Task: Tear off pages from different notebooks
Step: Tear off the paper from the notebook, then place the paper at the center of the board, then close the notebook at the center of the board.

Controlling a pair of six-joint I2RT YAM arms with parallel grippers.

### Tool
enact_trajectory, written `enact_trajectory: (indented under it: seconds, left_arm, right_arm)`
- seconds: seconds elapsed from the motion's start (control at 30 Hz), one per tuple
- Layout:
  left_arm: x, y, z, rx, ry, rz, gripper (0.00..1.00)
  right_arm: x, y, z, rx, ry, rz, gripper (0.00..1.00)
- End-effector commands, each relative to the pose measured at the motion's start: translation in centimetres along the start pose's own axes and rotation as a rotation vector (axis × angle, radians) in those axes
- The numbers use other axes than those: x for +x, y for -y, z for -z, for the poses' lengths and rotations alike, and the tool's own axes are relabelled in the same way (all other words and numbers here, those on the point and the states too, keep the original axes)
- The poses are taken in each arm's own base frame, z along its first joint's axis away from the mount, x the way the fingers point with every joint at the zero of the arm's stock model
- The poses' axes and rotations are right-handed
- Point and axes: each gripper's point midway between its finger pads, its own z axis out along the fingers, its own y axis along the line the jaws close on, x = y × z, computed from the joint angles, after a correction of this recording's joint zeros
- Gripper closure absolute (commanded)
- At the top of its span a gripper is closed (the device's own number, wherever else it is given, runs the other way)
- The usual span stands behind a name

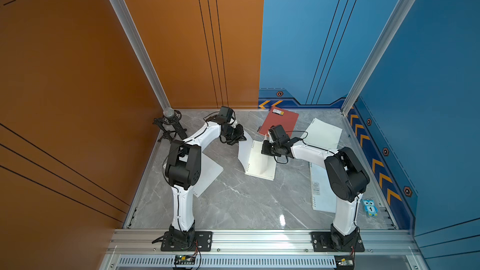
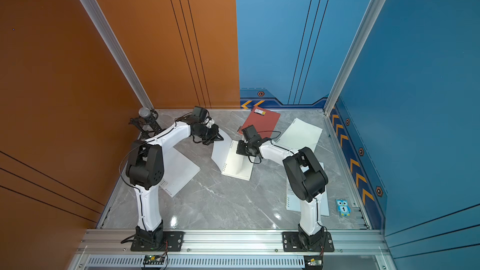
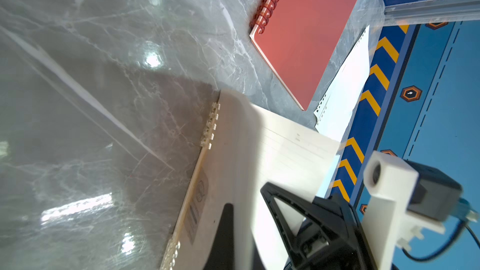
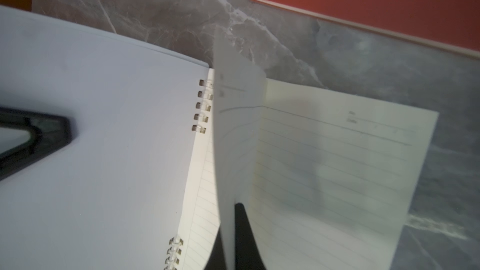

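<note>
Grey marble-patterned tabletop (image 1: 233, 203) carries a small open notebook (image 1: 262, 168) at its centre, between two white-and-black robot arms that reach inward from the near rail. One cream, faintly lined page (image 4: 233, 125) stands almost upright out of the notebook, its inner edge at the wire binding (image 4: 202, 105). The right end effector (image 1: 267, 149) is closed tight on this page, pinching it near the far end of the notebook, just to the right of the binding. The left end effector (image 1: 241, 138) is closed too, clamped on the notebook's frosted cover (image 1: 243, 153), which it holds folded back and lifted on the left side of the binding. The binding's long axis runs from the far side of the tabletop toward the robot, slightly slanted, so it lies between the two end effectors. The coming tear looks to depend on the right arm pulling the page away from that line, toward the robot's right, while the left arm holds the notebook back. The right arm is nearer the page; its forearm reaches leftward with the elbow raised. The left arm arches up and over, wrist bent down toward the cover. A closed red-orange notebook (image 1: 281, 123) lies beyond, a loose page (image 1: 324, 132) rests well to the right, and a large notebook (image 1: 207, 175) lies partly under the left arm, another (image 1: 320, 193) under the right.
</note>
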Motion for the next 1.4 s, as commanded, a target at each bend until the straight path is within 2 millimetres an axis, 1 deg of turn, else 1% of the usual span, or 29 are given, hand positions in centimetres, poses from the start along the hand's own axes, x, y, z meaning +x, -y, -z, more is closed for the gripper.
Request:
enact_trajectory:
  seconds: [0.0, 0.1, 0.13, 0.2, 0.27, 0.33, 0.4, 0.47, 0.57, 0.63, 0.7, 0.73, 0.8, 0.87, 0.9, 0.93, 0.97, 1.0, 1.03, 1.1, 1.13, 1.17, 1.2, 1.23, 1.27, 1.33, 1.37]
  left_arm:
    - [0.1, -1.0, 0.3, 0.005, -0.025, 0.026, 1.0]
    - [-0.3, -1.5, 1.0, -0.008, 0.0, 0.053, 1.0]
    - [-0.4, -1.8, 1.2, -0.014, 0.006, 0.068, 1.0]
    - [-0.5, -2.1, 1.5, -0.027, 0.02, 0.09, 1.0]
    - [-0.8, -2.7, 1.9, -0.055, 0.048, 0.118, 1.0]
    - [-1.1, -3.4, 2.2, -0.075, 0.069, 0.148, 1.0]
    - [-1.5, -4.1, 2.7, -0.092, 0.092, 0.173, 1.0]
    - [-2.0, -4.7, 3.3, -0.107, 0.119, 0.195, 1.0]
    - [-2.9, -4.9, 4.1, -0.114, 0.155, 0.21, 1.0]
    - [-3.3, -5.0, 4.4, -0.118, 0.172, 0.222, 1.0]
    - [-3.7, -5.0, 4.6, -0.116, 0.181, 0.221, 1.0]
    - [-4.0, -5.1, 4.7, -0.113, 0.183, 0.222, 1.0]
    - [-4.6, -5.5, 4.9, -0.111, 0.188, 0.225, 1.0]
    - [-5.3, -6.3, 5.3, -0.114, 0.196, 0.236, 1.0]
    - [-5.6, -6.7, 5.4, -0.116, 0.202, 0.241, 1.0]
    - [-6.0, -7.1, 5.7, -0.119, 0.21, 0.244, 1.0]
    - [-6.4, -7.4, 5.9, -0.123, 0.218, 0.241, 1.0]
    - [-6.7, -7.6, 6.2, -0.126, 0.227, 0.235, 1.0]
    - [-7.2, -7.6, 6.4, -0.126, 0.237, 0.225, 1.0]
    - [-8.0, -7.5, 7.1, -0.13, 0.262, 0.198, 1.0]
    - [-8.5, -7.4, 7.5, -0.139, 0.281, 0.181, 1.0]
    - [-8.9, -7.4, 7.9, -0.152, 0.3, 0.167, 1.0]
    - [-9.2, -7.4, 8.2, -0.16, 0.314, 0.16, 1.0]
    - [-9.6, -7.4, 8.6, -0.172, 0.334, 0.154, 1.0]
    - [-10.0, -7.5, 9.0, -0.192, 0.352, 0.147, 1.0]
    - [-10.6, -7.5, 9.8, -0.23, 0.383, 0.122, 0.99]
    - [-10.9, -7.6, 10.2, -0.253, 0.402, 0.113, 0.98]
  right_arm:
    - [0.3, -1.0, 1.6, 0.11, 0.014, 0.247, 1.0]
    - [0.8, -3.9, 2.2, 0.081, 0.031, 0.419, 1.0]
    - [1.6, -5.5, 2.3, 0.058, 0.031, 0.494, 1.0]
    - [2.5, -7.1, 2.5, 0.07, 0.043, 0.596, 1.0]
    - [3.4, -8.1, 2.5, 0.058, 0.04, 0.639, 1.0]
    - [4.5, -8.9, 2.7, 0.004, 0.026, 0.627, 1.0]
    - [5.7, -9.8, 3.5, -0.053, 0.03, 0.628, 1.0]
    - [7.2, -11.2, 5.0, -0.128, 0.037, 0.649, 1.0]
    - [9.4, -12.9, 6.7, -0.211, 0.033, 0.711, 1.0]
    - [10.8, -13.0, 7.1, -0.215, 0.016, 0.752, 1.0]
    - [12.4, -13.4, 8.0, -0.287, -0.029, 0.749, 1.0]
    - [13.4, -13.8, 8.9, -0.332, -0.046, 0.754, 1.0]
    - [15.4, -14.7, 11.2, -0.416, -0.078, 0.772, 1.0]
    - [17.0, -15.7, 14.8, -0.549, -0.106, 0.776, 1.0]
    - [17.2, -16.0, 16.4, -0.598, -0.1, 0.769, 1.0]
    - [16.9, -15.8, 17.6, -0.617, -0.078, 0.762, 1.0]
    - [16.0, -15.1, 18.4, -0.604, -0.038, 0.742, 1.0]
    - [14.5, -14.1, 18.8, -0.576, 0.002, 0.71, 1.0]
    - [12.2, -12.5, 18.8, -0.52, 0.058, 0.651, 1.0]
    - [6.7, -8.4, 18.5, -0.372, 0.163, 0.475, 1.0]
    - [2.9, -4.9, 18.4, -0.276, 0.227, 0.346, 1.0]
    - [-0.2, -1.4, 18.4, -0.181, 0.283, 0.215, 1.0]
    - [-2.3, 1.3, 18.5, -0.112, 0.322, 0.124, 1.0]
    - [-4.6, 4.8, 18.6, -0.027, 0.366, 0.027, 1.0]
    - [-6.4, 8.5, 18.8, 0.077, 0.401, -0.073, 1.0]
    - [-8.8, 14.2, 18.8, 0.193, 0.422, -0.216, 1.0]
    - [-9.6, 16.5, 18.7, 0.24, 0.418, -0.259, 1.0]
